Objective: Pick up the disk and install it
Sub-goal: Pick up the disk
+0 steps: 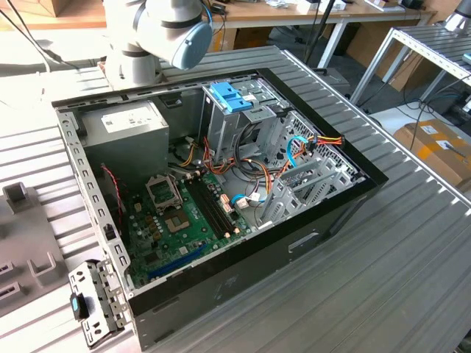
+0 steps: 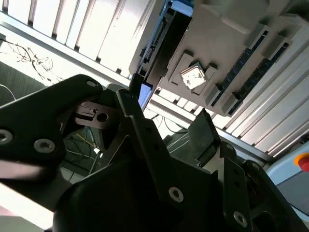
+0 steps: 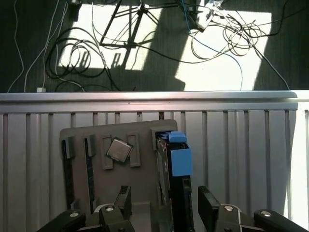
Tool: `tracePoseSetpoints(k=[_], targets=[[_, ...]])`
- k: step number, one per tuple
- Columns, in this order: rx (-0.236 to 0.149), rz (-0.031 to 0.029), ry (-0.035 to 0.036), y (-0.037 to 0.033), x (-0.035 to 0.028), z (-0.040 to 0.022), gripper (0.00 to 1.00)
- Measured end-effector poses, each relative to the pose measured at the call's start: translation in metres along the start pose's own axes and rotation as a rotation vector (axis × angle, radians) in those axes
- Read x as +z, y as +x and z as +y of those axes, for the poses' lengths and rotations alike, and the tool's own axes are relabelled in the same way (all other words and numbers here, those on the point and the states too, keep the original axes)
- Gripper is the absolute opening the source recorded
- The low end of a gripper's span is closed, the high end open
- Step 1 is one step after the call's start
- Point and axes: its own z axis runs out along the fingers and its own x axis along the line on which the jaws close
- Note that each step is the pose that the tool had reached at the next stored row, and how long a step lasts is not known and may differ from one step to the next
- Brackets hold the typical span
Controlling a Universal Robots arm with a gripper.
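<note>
Currently hand (image 3: 165,191) released, above disk (image 3: 176,208); disk on edge, long axis running along hand's gap.

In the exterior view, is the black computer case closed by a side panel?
No, the black computer case lies open, its green motherboard exposed.

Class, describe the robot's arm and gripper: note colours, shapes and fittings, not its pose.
In the exterior view, the arm is a silver-grey metal tube with a round light-blue joint cap. In both wrist views, the gripper is matt black, built of angular linked plates with silver screw heads.
</note>
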Motion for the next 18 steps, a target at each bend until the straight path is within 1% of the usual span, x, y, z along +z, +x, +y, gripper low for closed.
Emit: tracePoseSetpoints(k=[4,8,12,17,18], targets=[[-0.01,0.0007,-0.0002,-0.0014,0.0027,-0.0001,0.66],[-0.01,0.0008,-0.0002,-0.0063,0.0045,-0.0001,0.66],[-0.01,0.0008,-0.0002,-0.0136,0.0074,-0.0001,0.66],[-0.01,0.0008,-0.0002,-0.016,0.0146,-0.0004,0.66],[-0.01,0.0009,-0.0004,-0.0181,0.0197,0.003,0.66]])
